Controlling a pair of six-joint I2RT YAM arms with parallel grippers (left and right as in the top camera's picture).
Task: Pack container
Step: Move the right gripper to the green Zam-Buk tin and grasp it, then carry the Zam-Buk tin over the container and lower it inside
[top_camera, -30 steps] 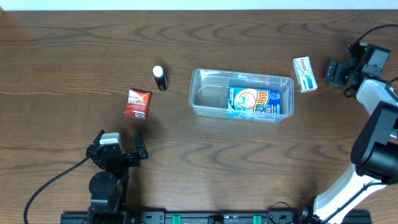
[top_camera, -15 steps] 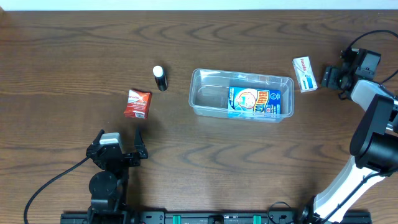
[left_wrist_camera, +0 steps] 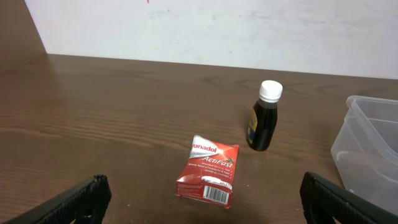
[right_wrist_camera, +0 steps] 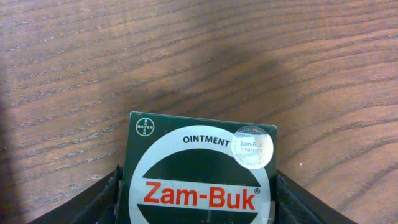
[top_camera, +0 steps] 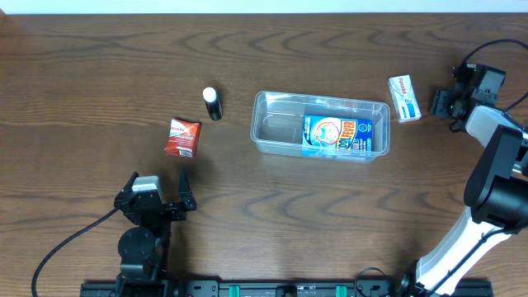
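Observation:
The clear plastic container (top_camera: 262,106) sits mid-table with a blue packet (top_camera: 345,136) lying inside. My right gripper (top_camera: 441,103) is at the far right, just right of a white box (top_camera: 404,97). It is closing on a dark green Zam-Buk ointment box (right_wrist_camera: 199,168), low on the wood between its fingers (right_wrist_camera: 199,208). My left gripper (top_camera: 158,198) is open and empty near the front left. In its wrist view the fingers (left_wrist_camera: 202,214) frame a red Panadol packet (left_wrist_camera: 208,171), with the container's corner (left_wrist_camera: 373,149) at the right.
A small dark bottle with a white cap (top_camera: 213,104) stands left of the container, also in the left wrist view (left_wrist_camera: 264,118). The red packet (top_camera: 181,137) lies flat further left and nearer the front. A pale wall runs along the table's far edge.
My right wrist has shifted slightly beside the white box, now closing on the green box. The left arm and the table objects have not moved.

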